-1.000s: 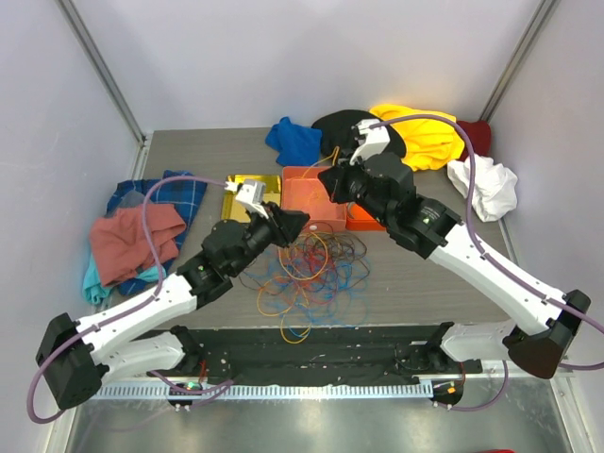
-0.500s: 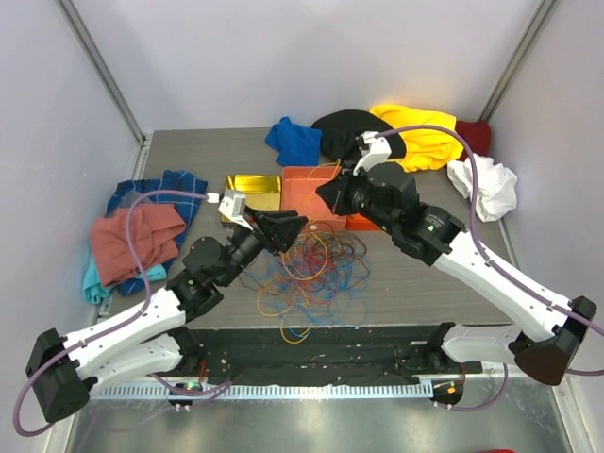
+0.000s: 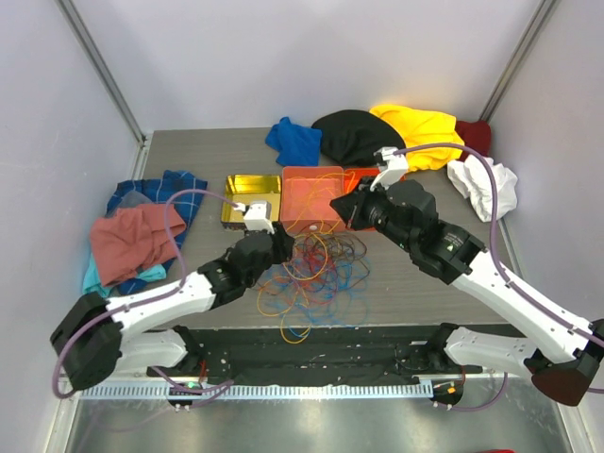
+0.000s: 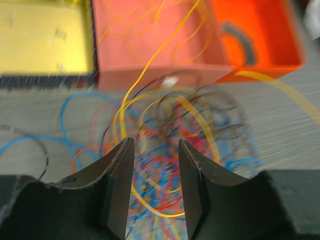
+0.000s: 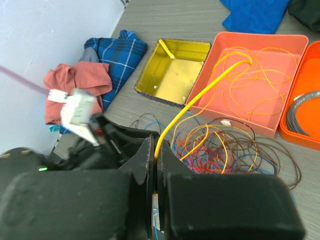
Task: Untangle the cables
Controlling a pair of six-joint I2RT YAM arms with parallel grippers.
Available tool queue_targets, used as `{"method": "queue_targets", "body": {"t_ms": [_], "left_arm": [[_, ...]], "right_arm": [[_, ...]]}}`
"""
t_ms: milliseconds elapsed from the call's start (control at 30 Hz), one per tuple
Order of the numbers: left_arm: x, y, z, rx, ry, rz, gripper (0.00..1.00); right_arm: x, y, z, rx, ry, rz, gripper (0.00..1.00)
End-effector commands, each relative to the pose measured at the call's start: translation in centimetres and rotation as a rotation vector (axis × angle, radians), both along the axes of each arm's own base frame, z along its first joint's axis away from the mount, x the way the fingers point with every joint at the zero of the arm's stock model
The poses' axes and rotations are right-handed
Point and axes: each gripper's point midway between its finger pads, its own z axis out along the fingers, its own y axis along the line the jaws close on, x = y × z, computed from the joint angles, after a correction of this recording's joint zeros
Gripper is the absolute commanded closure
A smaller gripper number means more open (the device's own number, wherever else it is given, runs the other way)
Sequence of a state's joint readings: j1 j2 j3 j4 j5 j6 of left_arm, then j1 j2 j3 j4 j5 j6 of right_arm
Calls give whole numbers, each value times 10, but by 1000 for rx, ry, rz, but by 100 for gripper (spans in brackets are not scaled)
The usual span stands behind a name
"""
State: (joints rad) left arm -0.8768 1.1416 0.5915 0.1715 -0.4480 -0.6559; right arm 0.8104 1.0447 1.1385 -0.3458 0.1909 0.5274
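Note:
The cables [image 3: 316, 274] lie in a messy tangle of orange, yellow, red, blue and dark loops on the table in front of the salmon tray [image 3: 285, 200]. My left gripper [image 3: 282, 245] hangs low over the tangle's left edge. Its jaws [image 4: 155, 147] stand open, with the loops [image 4: 165, 125] blurred beneath them and nothing pinched. My right gripper [image 3: 340, 206] is raised over the tangle's far side. It is shut [image 5: 156, 150] on a yellow cable [image 5: 200, 95], which arcs up into the salmon tray [image 5: 260, 36] among thin orange loops.
A gold tin [image 3: 247, 189] stands left of the salmon tray. An orange tray [image 5: 312, 75] at its right holds a grey coiled ring [image 5: 305, 107]. Plaid and pink cloths [image 3: 142, 226] lie at the left. Blue [image 3: 294, 140], black, yellow [image 3: 420, 132] and white [image 3: 481, 184] cloths lie behind.
My left arm has dropped down toward the tangle and its jaws have opened wider. My right gripper has drawn back toward the near right, still shut on the yellow cable.

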Motion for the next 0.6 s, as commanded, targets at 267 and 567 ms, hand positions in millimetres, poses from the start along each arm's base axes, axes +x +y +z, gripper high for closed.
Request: {"method": "queue_targets", "body": {"t_ms": [267,567], "left_arm": [[22,15,-48,101,130,180,57],[40,19,-69,99,176,201,78]], "right_arm": [[-6,-4,-4,24,-7,5,99],[-9,3,-16,19,21,36,99]]}}
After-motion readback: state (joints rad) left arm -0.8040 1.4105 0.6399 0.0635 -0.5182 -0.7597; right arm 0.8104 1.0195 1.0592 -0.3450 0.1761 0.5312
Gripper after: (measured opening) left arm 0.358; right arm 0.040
